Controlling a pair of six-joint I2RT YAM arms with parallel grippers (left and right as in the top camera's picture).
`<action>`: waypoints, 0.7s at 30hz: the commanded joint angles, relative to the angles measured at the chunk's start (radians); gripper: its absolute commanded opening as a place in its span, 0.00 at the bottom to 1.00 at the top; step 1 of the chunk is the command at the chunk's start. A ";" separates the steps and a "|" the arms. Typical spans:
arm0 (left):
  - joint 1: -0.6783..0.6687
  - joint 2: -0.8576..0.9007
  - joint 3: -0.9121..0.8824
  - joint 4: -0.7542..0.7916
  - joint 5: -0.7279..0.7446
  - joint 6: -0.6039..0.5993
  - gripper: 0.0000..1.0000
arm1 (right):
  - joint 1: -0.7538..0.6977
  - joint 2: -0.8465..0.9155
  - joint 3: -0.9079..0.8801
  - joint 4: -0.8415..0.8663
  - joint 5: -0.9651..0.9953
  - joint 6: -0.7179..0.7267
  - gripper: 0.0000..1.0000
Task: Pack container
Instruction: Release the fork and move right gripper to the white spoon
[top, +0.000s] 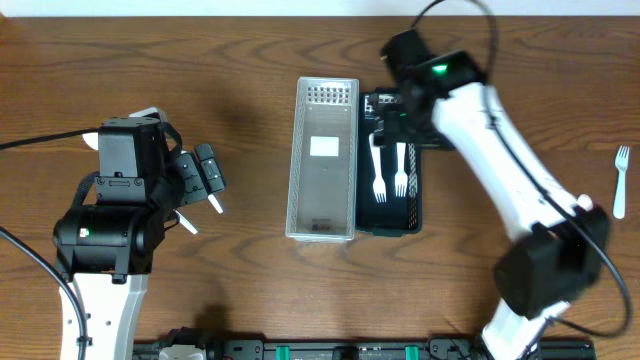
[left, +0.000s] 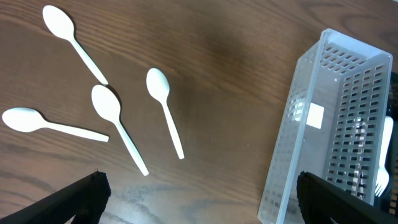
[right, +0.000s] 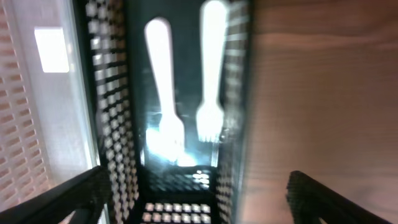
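A clear perforated container (top: 322, 158) stands at the table's middle, with a black perforated container (top: 390, 215) touching its right side. Two white forks (top: 390, 170) lie in the black one; they also show in the right wrist view (right: 166, 93). My right gripper (top: 395, 108) hangs open and empty above the black container's far end (right: 199, 177). Several white spoons (left: 163, 106) lie on the wood at the left. My left gripper (top: 205, 175) is open and empty above them (left: 202, 180). The clear container shows at the right of the left wrist view (left: 329, 124).
One more white fork (top: 621, 180) lies alone near the table's right edge. Two spoon handles (top: 215, 205) stick out from under the left arm. The clear container's wall (right: 37, 93) is left of the right gripper.
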 joint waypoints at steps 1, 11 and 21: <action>-0.002 0.003 0.020 -0.003 -0.005 0.017 0.98 | -0.141 -0.117 0.000 -0.030 0.058 -0.001 0.99; -0.002 0.003 0.020 -0.003 -0.005 0.018 0.98 | -0.679 -0.237 -0.002 -0.087 0.049 -0.183 0.99; -0.002 0.003 0.020 -0.003 -0.005 0.017 0.98 | -0.959 -0.124 -0.014 -0.027 -0.012 -0.335 0.99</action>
